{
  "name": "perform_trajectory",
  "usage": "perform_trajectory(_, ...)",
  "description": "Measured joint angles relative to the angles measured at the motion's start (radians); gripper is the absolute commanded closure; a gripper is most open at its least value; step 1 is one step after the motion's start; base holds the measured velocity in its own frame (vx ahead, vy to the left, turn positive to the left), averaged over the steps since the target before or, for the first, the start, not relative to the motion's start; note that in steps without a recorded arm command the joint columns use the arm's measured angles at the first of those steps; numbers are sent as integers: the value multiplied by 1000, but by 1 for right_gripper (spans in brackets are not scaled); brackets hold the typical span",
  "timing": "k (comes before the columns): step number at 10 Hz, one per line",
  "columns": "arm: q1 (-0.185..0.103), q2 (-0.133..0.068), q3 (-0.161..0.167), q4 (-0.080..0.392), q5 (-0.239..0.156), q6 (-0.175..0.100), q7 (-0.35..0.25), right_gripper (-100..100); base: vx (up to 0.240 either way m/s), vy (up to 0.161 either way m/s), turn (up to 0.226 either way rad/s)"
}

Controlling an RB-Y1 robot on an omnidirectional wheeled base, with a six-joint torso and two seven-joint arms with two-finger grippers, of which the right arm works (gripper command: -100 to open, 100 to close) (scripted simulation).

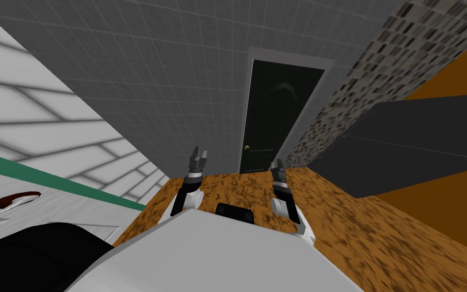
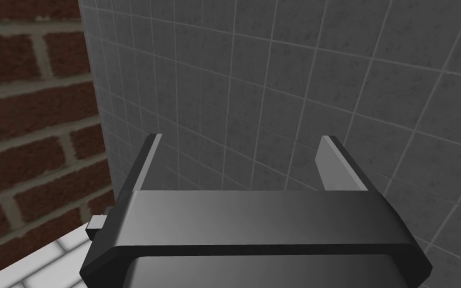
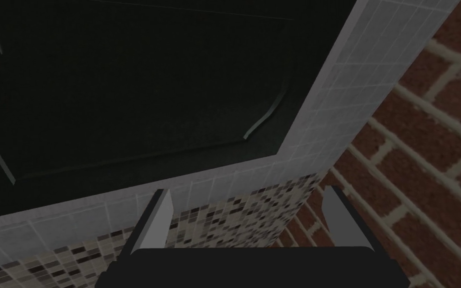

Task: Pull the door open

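Pointing fwd at dark door [image 1: 273, 111], forearms raised, L pincer [image 1: 200, 150], R pincer [image 1: 277, 162] both spread.

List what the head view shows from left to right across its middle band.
green wall stripe → left gripper → door handle → right gripper → dark grey cabinet

The door [image 1: 278, 116] stands far ahead, and its handle [image 1: 247, 147] is too small to tell knob from lever. The right wrist view cuts the door off at the picture's edges. On the right, a dark grey cabinet [image 1: 420, 142] runs past the edge. A reddish thing [image 1: 14, 199] at the near left is too smeared to name.
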Motion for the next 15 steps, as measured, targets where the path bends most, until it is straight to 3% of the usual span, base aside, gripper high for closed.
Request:
perform_trajectory(3,-27,-21,-8,102,-17,-19,-6,-100,71,-26,181)
perform_trajectory(7,-64,-40,-17,193,-36,-18,-10,-100,51,-22,104)
perform_trajectory(15,-149,-90,-40,427,-81,-41,-23,-100,57,-28,137)
